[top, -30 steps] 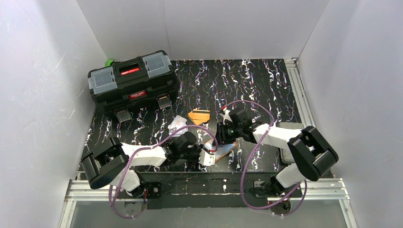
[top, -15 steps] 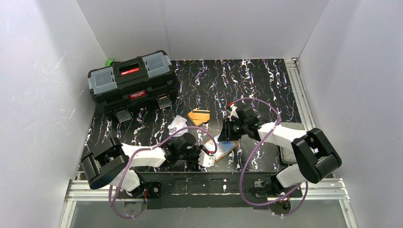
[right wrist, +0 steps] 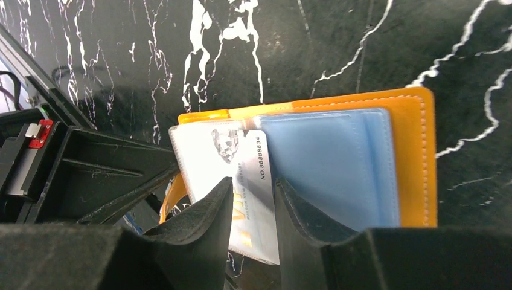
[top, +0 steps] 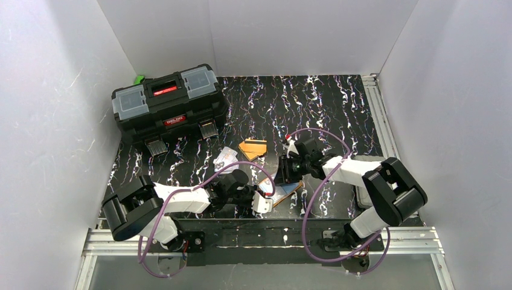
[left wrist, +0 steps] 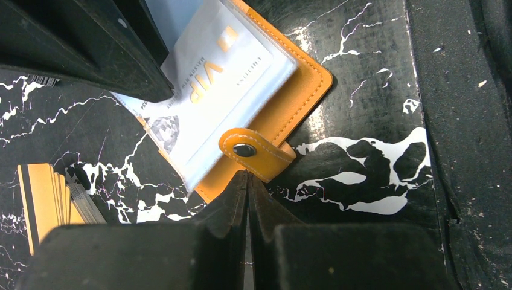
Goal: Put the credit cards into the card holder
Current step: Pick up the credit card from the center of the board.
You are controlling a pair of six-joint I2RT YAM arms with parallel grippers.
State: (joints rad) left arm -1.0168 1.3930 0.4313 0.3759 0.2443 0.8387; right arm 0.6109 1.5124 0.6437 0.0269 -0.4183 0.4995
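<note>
The orange card holder [left wrist: 302, 96] lies open on the table, snap tab [left wrist: 256, 151] out; it also shows in the top view [top: 288, 189]. A white VIP card [left wrist: 205, 90] sits in its clear sleeve. My left gripper [left wrist: 247, 175] is shut, its tips at the holder's edge beside the tab. My right gripper [right wrist: 253, 181] is narrowly open, its fingers standing over the white card [right wrist: 244, 151], beside the blue sleeves [right wrist: 332, 163]. A stack of orange cards [top: 252, 148] and pale white cards [top: 224, 157] lie behind the holder.
A black toolbox [top: 169, 103] stands at the back left. The orange card stack [left wrist: 51, 199] lies farther back than my left gripper. White walls close in three sides. A metal rail [top: 259, 238] runs along the near edge.
My right gripper drew back to the right a little, then came back left over the holder. The left arm and the holder have not moved.
</note>
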